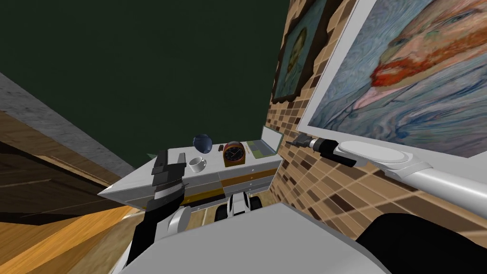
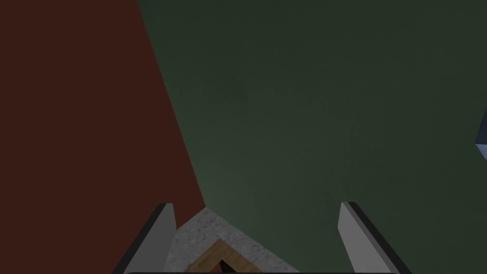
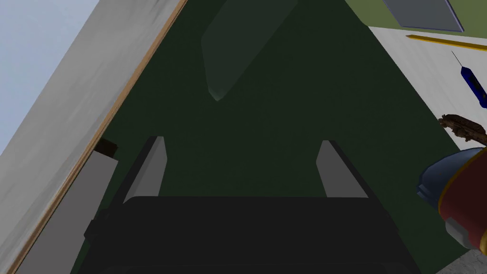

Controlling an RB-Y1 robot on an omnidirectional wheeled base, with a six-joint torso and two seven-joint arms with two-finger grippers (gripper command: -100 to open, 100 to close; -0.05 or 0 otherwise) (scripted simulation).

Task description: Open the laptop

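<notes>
The laptop sits at the right end of a white drawer unit, against the brick wall. Its grey lid stands raised over a greenish base. My right gripper hangs just to the right of the lid's edge, a little above the desk top, not touching it. In the right wrist view the right gripper is open with nothing between its fingers, and a corner of the greenish laptop base lies off to the side of them. My left gripper hovers over the unit's left end, and the left gripper is open and empty.
On the desk top stand a dark blue ball, a white cup and an orange clock. A yellow pencil and a blue pen lie near the laptop. The brick wall with framed paintings runs close along my right arm.
</notes>
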